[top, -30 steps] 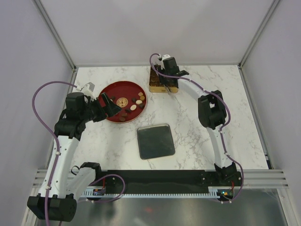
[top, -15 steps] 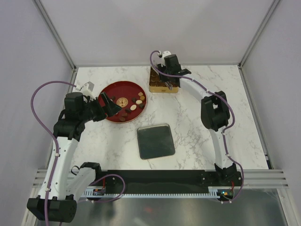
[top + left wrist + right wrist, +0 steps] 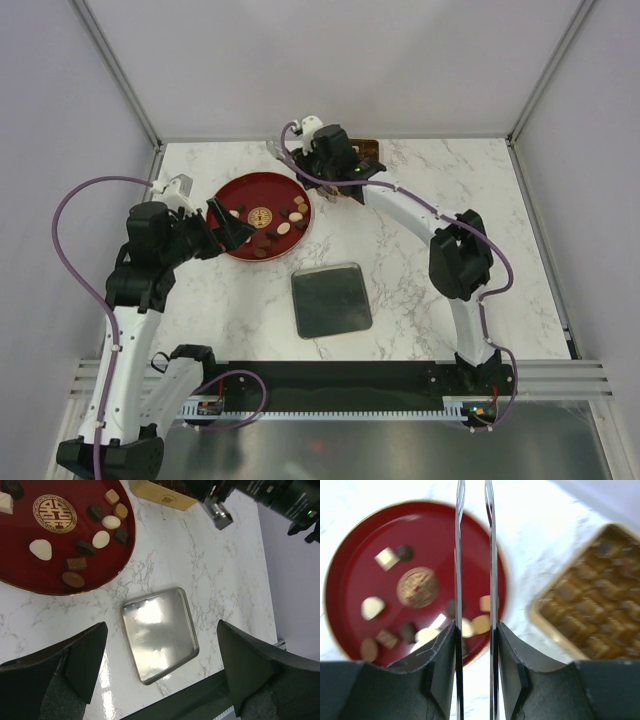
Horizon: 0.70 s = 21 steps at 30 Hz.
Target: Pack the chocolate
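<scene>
The right gripper (image 3: 318,150) has swung from the tin (image 3: 365,150) toward the dish (image 3: 240,196) of chocolate (image 3: 101,539), holding tweezers (image 3: 474,580) with narrowly parted tips. The left gripper (image 3: 228,224) is spread wide, empty.

Gold shou-style emblem (image 3: 54,513) at centre of red dish (image 3: 30,580); no other readable text.

Chocolates (image 3: 283,228) lie in a red dish (image 3: 240,196) between both arms; a dark tray (image 3: 331,300) sits nearer.

White links and bulky black joints are seen on both arms, with a purple cable looped along each. Black fingers are fitted to the left gripper (image 3: 160,665); thin metal blades extend the right gripper (image 3: 474,580).
</scene>
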{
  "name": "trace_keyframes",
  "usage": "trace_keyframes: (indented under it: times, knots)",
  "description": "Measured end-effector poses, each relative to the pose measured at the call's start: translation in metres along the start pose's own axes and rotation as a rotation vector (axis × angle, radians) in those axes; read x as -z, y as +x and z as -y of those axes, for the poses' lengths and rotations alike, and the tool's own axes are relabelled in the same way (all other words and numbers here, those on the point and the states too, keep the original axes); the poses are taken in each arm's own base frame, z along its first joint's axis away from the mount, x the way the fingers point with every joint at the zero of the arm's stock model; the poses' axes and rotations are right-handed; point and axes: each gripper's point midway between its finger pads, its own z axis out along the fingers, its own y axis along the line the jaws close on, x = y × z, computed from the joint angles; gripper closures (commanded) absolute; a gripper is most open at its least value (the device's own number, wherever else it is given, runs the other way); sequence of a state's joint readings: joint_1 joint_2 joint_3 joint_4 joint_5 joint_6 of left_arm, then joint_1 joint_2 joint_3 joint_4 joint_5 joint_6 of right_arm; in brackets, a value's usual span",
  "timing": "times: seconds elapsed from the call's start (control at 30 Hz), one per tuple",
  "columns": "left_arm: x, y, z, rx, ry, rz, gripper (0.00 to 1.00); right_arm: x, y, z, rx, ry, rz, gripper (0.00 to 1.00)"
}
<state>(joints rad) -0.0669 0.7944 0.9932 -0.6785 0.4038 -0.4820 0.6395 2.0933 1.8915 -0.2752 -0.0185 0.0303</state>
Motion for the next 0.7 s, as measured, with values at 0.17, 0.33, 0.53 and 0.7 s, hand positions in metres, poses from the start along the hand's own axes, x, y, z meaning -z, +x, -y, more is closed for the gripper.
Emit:
trace_keyframes:
  times: [0.17, 0.33, 0.53, 0.7]
  knots:
    - [0.005, -0.004, 0.005, -0.007, 0.011, 0.021, 0.02, -0.004, 0.027, -0.068, 0.052, -0.124, -0.061, 0.56]
    - [0.005, -0.004, 0.005, -0.007, 0.011, 0.022, 0.02, -0.016, 0.063, -0.113, 0.11, -0.216, -0.132, 0.55]
    - [0.005, -0.004, 0.005, -0.007, 0.011, 0.021, 0.02, -0.031, 0.106, -0.123, 0.168, -0.241, -0.22, 0.55]
    - [0.005, -0.004, 0.004, -0.005, 0.01, 0.019, 0.02, -0.039, 0.124, -0.12, 0.199, -0.222, -0.255, 0.54]
